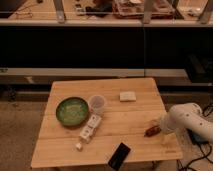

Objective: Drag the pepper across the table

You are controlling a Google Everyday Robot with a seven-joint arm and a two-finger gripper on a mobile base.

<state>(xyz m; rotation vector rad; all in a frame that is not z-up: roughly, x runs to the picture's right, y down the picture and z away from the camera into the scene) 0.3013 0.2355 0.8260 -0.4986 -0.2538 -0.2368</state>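
Lying on the table (125, 120) near its right edge, the pepper (152, 131) had the gripper (162, 127) just beside it on the right, at the end of the white arm (187, 117). Contact could not be told, nor whether the gripper was spread or pressed together. The pepper was judged light, firm-skinned and somewhat slick, with a rounded body apt to roll or pivot if pushed off-centre. A hold or press across its thick middle, rather than its tapered tip, was judged safest, with gentle force to avoid bruising. The surface was pale planked wood, flat and smooth, likely offering little drag, though the seams between planks might catch the pepper. From left to right it bore a green plate (72, 111), a cup (97, 104) just beside the plate, a white bottle (90, 128) lying nearer the front, a black phone (119, 156) at the front edge, and a white block (128, 96) toward the back. A bare lane lay between block and phone, left of the pepper. Behind the table ran a dark counter (100, 50), and speckled floor (20, 130) surrounded it.
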